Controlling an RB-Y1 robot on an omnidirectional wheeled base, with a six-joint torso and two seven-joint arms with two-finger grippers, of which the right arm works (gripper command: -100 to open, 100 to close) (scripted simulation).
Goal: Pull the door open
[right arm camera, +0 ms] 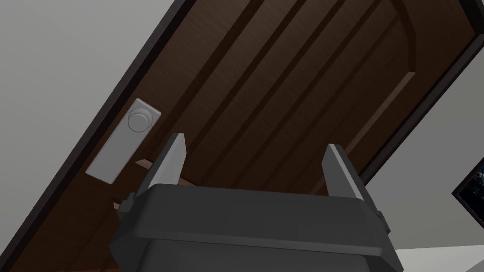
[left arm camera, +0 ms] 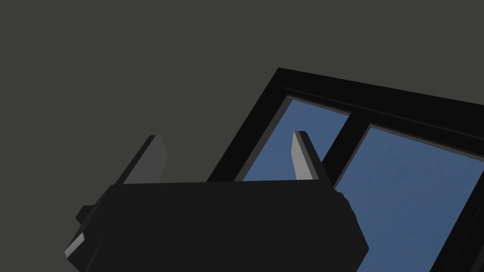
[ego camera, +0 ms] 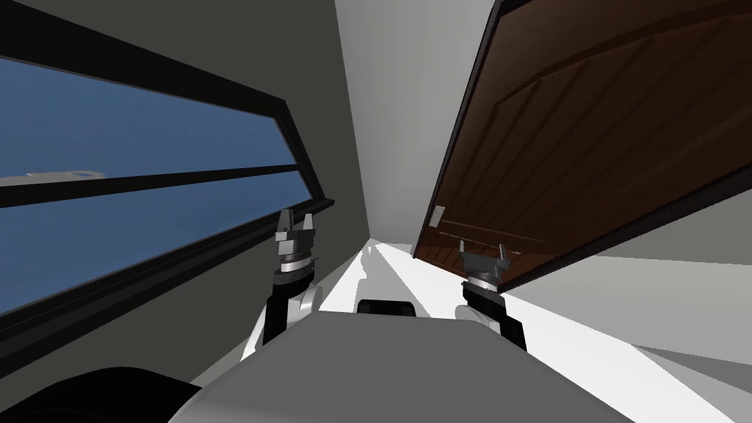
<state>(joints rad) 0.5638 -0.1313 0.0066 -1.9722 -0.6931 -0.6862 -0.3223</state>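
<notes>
A dark brown panelled door in a black frame stands on my right. It carries a light grey plate with a round knob near its edge, also seen as a small grey plate in the head view. My right gripper is open in front of the door's lower panels, a short way off the knob and not touching it; its fingertips hold nothing. My left gripper is open and empty, raised by the window on my left.
A large black-framed window with blue panes fills the dark grey wall on my left. A narrow strip of white floor runs ahead between window wall and door. A dark picture frame corner hangs beside the door.
</notes>
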